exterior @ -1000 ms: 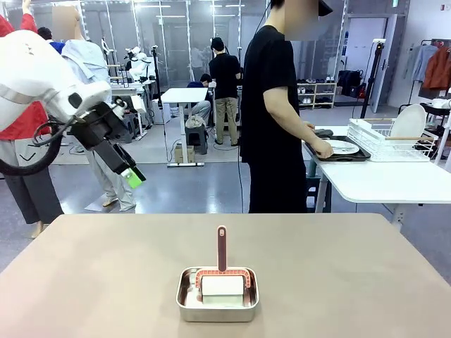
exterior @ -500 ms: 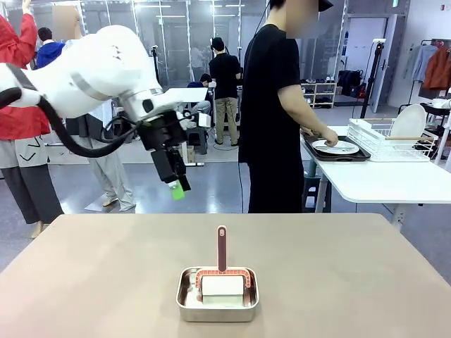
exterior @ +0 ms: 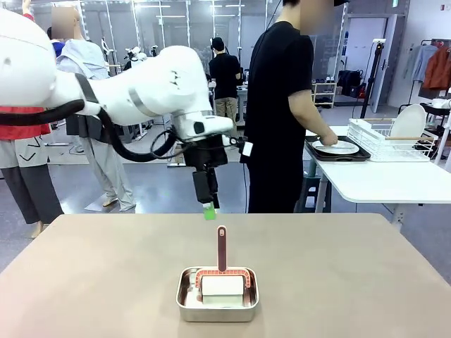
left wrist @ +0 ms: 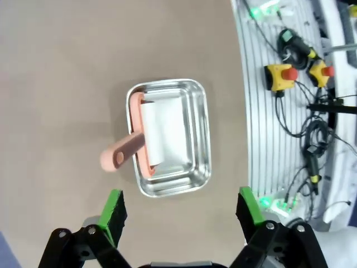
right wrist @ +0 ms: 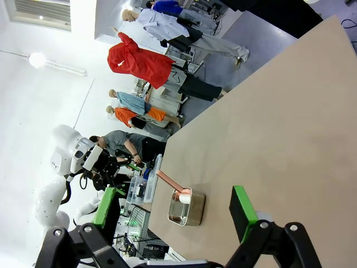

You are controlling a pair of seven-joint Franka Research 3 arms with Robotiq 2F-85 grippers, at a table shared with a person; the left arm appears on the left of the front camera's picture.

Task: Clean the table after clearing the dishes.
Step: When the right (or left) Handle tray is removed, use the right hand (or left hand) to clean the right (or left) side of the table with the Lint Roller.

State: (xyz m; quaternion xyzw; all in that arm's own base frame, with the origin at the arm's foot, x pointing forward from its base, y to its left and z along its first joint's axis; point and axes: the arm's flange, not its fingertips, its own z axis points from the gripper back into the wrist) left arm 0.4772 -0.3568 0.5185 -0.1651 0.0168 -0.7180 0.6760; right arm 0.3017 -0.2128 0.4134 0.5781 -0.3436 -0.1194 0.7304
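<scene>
My left claw (left wrist: 181,209) wide, empty, hangs above matte beige-brown bench (exterior: 84,267) near small rectangular steel pan (left wrist: 202,145). Terracotta-handled white roller (left wrist: 162,134) inside: likely light, stiff; pinch raised handle (exterior: 222,246) mid-shaft.

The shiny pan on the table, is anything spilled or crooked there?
Nothing stands out. The steel pan sits flat and square on the table, and no spill shows around it. The white cleaning tool lies inside the pan, and its pink handle pokes out over the rim, which looks deliberate.
</scene>
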